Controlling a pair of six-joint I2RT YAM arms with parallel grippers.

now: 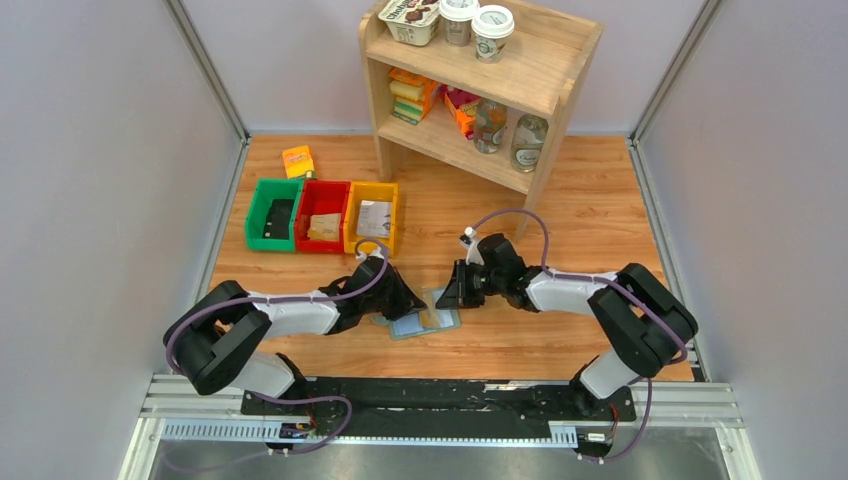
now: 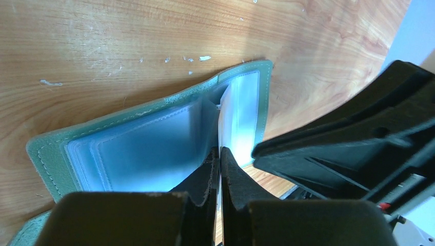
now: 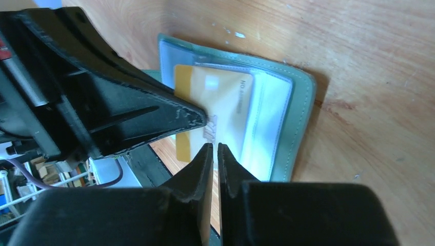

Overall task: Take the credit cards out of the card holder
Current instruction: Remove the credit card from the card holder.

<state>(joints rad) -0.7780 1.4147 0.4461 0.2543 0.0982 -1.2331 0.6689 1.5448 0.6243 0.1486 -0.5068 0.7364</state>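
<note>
Card holder (image 1: 418,322) lay open on the table (image 1: 560,210) between the arms. Left gripper (image 2: 220,154) had its jaws pinched on a clear sleeve page (image 2: 223,120). Right gripper (image 3: 215,148) had its jaws nearly together at the gold card (image 3: 215,97) edge, and I couldn't tell if they'd caught it. My worry was a shallow bite slipping off, or the pull dragging the whole holder along.

Grained leather-look card holder (image 2: 48,156), glossy plastic sleeves; smooth gold card (image 3: 220,97) (scratched wooden table (image 2: 128,31)).
</note>
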